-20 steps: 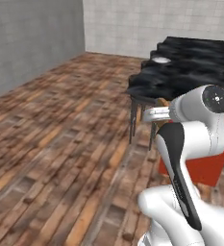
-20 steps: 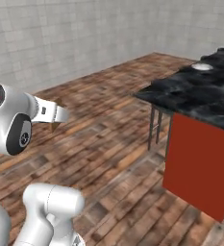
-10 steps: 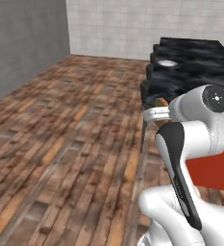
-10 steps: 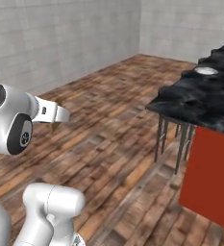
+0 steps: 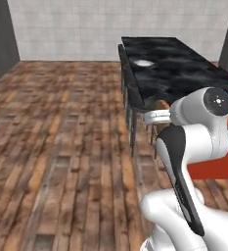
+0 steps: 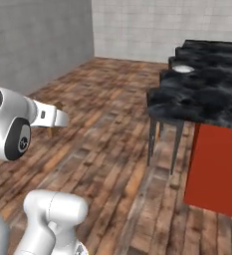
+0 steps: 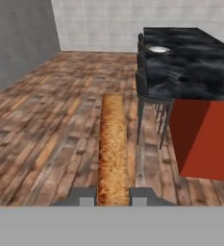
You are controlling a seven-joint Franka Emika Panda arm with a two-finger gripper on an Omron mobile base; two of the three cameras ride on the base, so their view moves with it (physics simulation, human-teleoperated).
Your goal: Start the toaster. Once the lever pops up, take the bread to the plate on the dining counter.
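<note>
Left base view: we see the dining counter [image 5: 184, 73] running from the upper middle to the right edge, black marble top over a red base, with the plate [image 5: 144, 62] sitting bare near its far left edge; dark stools [image 5: 132, 105] line its left side. Right base view: the counter fills the upper right, the plate [image 6: 183, 69] small toward its far-left corner, and a bit of golden-brown bread [image 6: 55, 106] peeks past the wrist at left. Hand view: the gripper [image 7: 113, 196] at the bottom is clamped tight on the bread [image 7: 112, 144], which sticks up edge-on between the fingertips [image 7: 83, 196]; counter and plate [image 7: 159, 49] lie upper right, well apart. We judge the toasting and pickup done, with the carry underway and the placing on the plate left. The floor is brown wood planks [image 5: 52, 147], the walls grey and pale tile [image 6: 43, 40].
</note>
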